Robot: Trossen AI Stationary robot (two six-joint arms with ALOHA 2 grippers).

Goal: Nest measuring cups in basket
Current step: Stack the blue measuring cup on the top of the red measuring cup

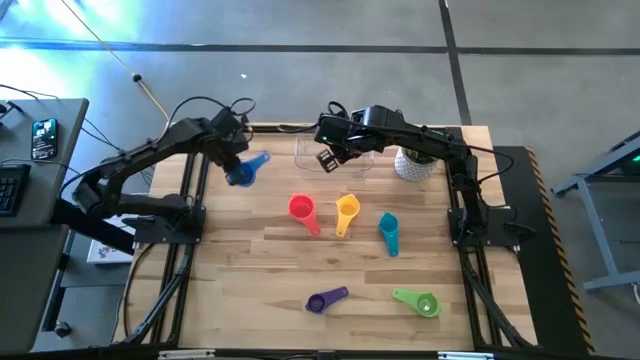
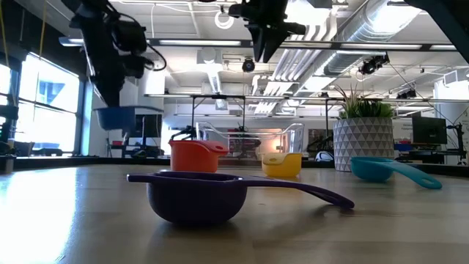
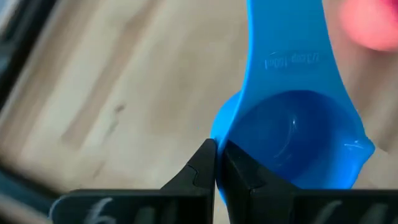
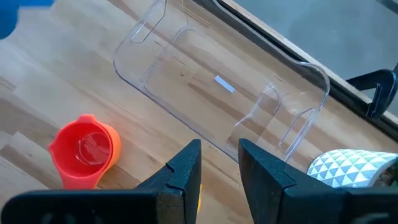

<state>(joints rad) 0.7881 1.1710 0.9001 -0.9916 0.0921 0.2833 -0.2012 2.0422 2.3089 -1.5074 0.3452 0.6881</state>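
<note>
Left end effector (image 3: 216, 163): my fingers are pressed together on the rim of the blue cup (image 1: 243, 172), pinching it at the bowl's edge.
Blue cup: I hold it lifted off the counter (image 1: 250, 270) at the far left; in the low view it hangs in the air under my left arm, bowl level, handle pointing away from my wrist.
Right end effector (image 4: 219, 163): my fingers are spread with a gap between them and hold nothing; it hangs in the air above the near edge of the basket (image 4: 217, 93).
Basket: clear bin, lying on the counter at the far edge, just beside the white pot with a plant (image 1: 415, 160); I see no cups inside it.
Red cup (image 1: 302, 209): on the counter near the middle, bowl up.
Yellow cup (image 1: 347, 210): just beside the red one, apart from it.
Teal cup (image 1: 388, 230): to the right of the yellow one.
Purple cup (image 1: 325, 300): at the near edge, well apart from the basket.
Green cup (image 1: 420, 301): at the near edge, right of the purple one.
</note>
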